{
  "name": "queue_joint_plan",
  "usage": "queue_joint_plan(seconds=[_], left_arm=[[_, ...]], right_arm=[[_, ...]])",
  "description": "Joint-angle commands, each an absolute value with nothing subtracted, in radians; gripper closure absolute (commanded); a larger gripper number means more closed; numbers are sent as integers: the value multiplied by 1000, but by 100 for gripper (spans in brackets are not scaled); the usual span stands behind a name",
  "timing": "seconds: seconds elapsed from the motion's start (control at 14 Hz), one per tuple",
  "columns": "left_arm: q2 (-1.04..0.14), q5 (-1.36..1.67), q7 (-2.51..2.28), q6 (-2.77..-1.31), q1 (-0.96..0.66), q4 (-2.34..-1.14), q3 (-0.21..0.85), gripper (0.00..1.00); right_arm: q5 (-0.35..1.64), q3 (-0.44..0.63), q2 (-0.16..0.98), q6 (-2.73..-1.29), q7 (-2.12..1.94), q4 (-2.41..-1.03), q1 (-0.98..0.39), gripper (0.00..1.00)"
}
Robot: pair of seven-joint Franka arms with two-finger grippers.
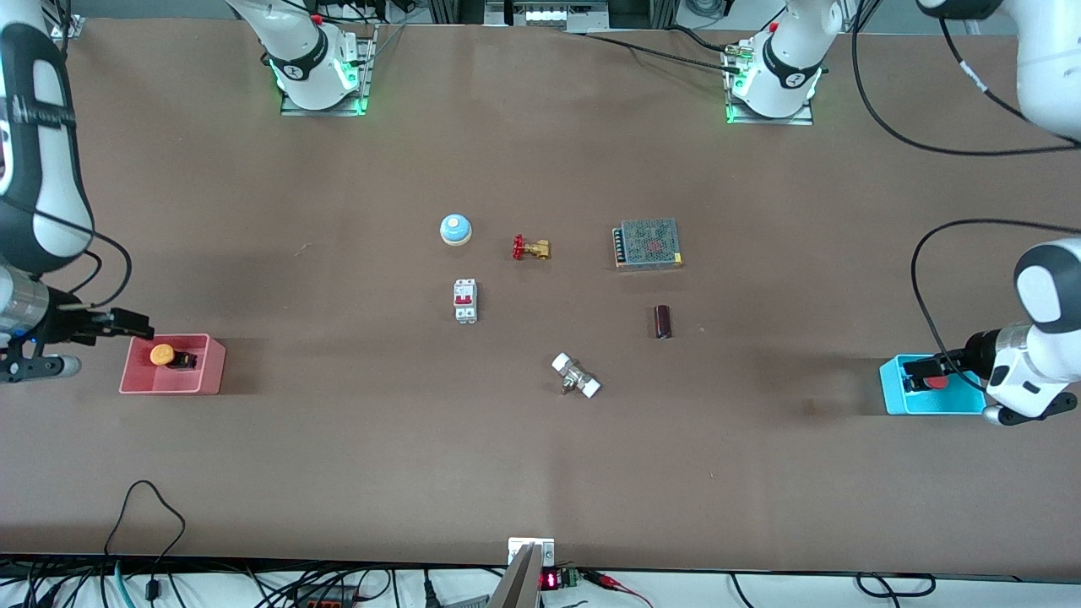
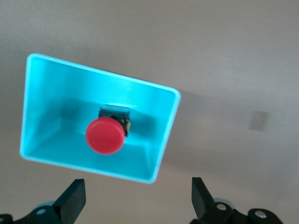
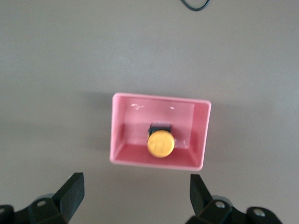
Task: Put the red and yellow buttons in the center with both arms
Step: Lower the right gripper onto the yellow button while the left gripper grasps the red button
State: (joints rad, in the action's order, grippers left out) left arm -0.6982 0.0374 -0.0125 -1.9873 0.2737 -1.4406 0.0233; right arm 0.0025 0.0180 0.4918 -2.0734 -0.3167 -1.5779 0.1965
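The yellow button (image 1: pixel 163 355) lies in the pink bin (image 1: pixel 211 376) at the right arm's end of the table; it also shows in the right wrist view (image 3: pixel 160 143), inside the bin (image 3: pixel 119 135). My right gripper (image 1: pixel 127 323) (image 3: pixel 135 179) is open and empty, up over the bin's outer edge. The red button (image 1: pixel 935 382) lies in the light blue bin (image 1: pixel 893 395) at the left arm's end; it also shows in the left wrist view (image 2: pixel 105 135), inside the bin (image 2: pixel 46 93). My left gripper (image 1: pixel 925 369) (image 2: pixel 138 186) is open and empty, over that bin.
In the table's middle lie a blue-and-white bell (image 1: pixel 455 229), a brass valve with a red handle (image 1: pixel 531 248), a white breaker (image 1: pixel 465 301), a metal power supply (image 1: pixel 648 243), a dark cylinder (image 1: pixel 663 322) and a silver fitting (image 1: pixel 576 377).
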Motion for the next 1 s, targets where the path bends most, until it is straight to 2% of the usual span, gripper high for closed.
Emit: queue_joint_plan(seconds=[0.0, 0.43, 0.64, 0.93], left_arm=[[-742, 31, -3, -1991, 278, -1399, 29, 0], [-753, 17, 138, -2068, 305, -1396, 29, 0], [-764, 15, 214, -2069, 308, -1396, 29, 0], [-778, -20, 252, -2069, 313, -1396, 28, 0]], right_arm=[[-18, 6, 549, -2153, -330, -1566, 222, 0], [-51, 2, 543, -2425, -311, -1744, 224, 0], [-49, -2, 503, -2470, -307, -1828, 225, 0], [-51, -2, 500, -2499, -295, -1856, 227, 0]])
